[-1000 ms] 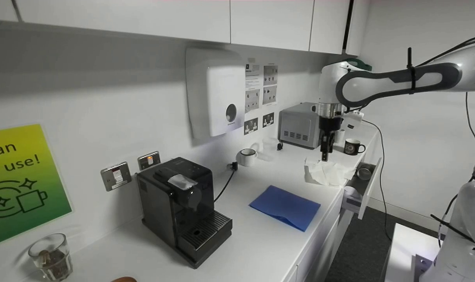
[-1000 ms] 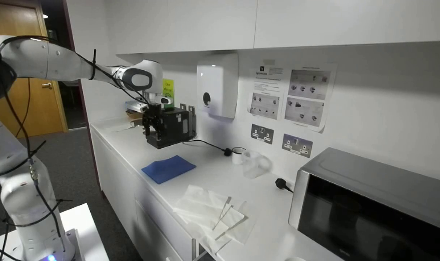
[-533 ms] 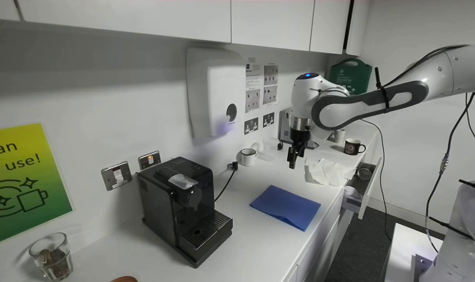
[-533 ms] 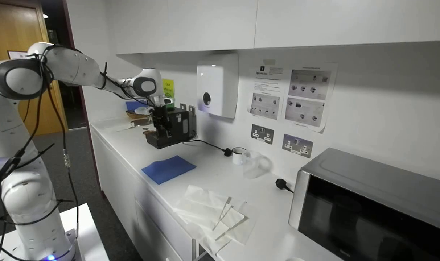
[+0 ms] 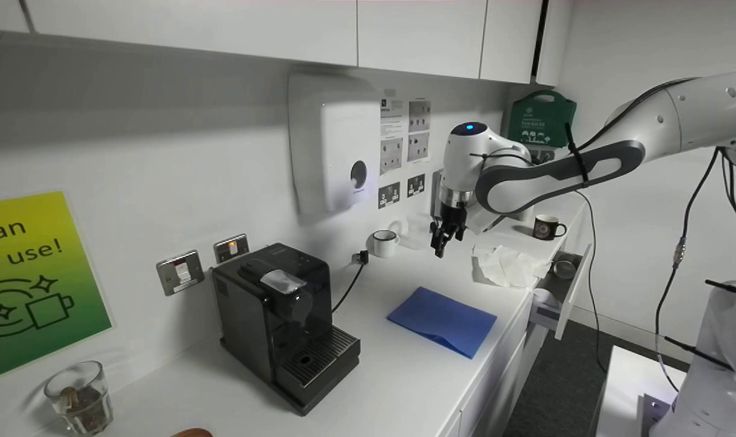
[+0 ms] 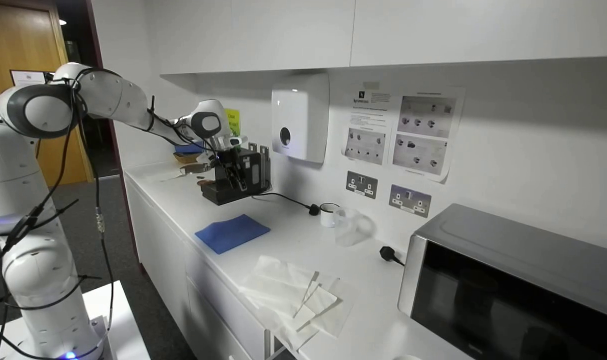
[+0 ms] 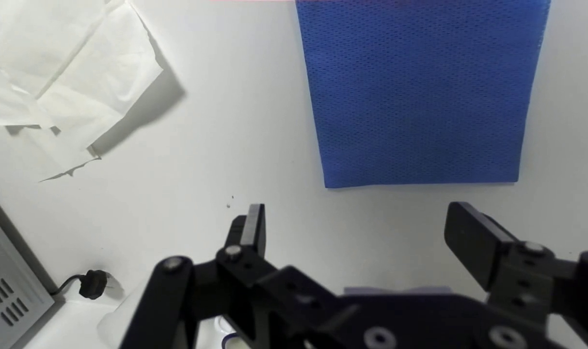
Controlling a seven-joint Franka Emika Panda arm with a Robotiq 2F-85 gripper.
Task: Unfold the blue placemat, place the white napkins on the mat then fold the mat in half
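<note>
Wht counter w/ blue mat, napkins, m/wave

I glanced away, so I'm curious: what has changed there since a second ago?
The robot's gripper has swung toward the wall, and the arm carrying it sits lower in both exterior views. Nothing was taken hold of or let go: its jaws stand open with nothing between them. The blue placemat, the white napkins and the open drawer look just as they were.

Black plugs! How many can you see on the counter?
2 in an exterior view: one black plug beside the dark-rimmed white mug, and another black plug beside the microwave. More might hide behind the microwave.
</note>
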